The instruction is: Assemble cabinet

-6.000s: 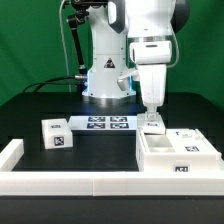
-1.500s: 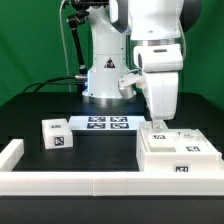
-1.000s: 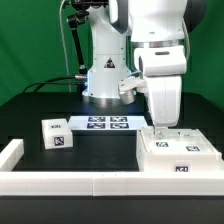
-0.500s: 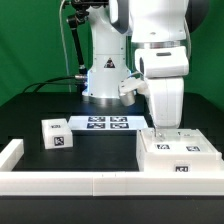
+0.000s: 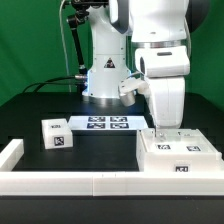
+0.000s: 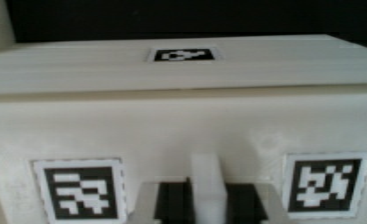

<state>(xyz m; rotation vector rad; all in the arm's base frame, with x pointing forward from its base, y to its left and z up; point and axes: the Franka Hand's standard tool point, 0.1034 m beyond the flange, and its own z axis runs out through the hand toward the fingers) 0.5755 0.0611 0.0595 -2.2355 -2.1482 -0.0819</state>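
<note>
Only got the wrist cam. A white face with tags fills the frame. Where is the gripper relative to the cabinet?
Observer: The gripper is down at the top of the cabinet, near its edge on the exterior view's left.
Operator: Any loose parts out there?
Observer: One small white tagged block stands alone on the table, on the exterior view's left, apart from the cabinet.
Operator: Anything between the two?
Observer: The marker board lies flat there, a little further back, in front of the arm's base.
</note>
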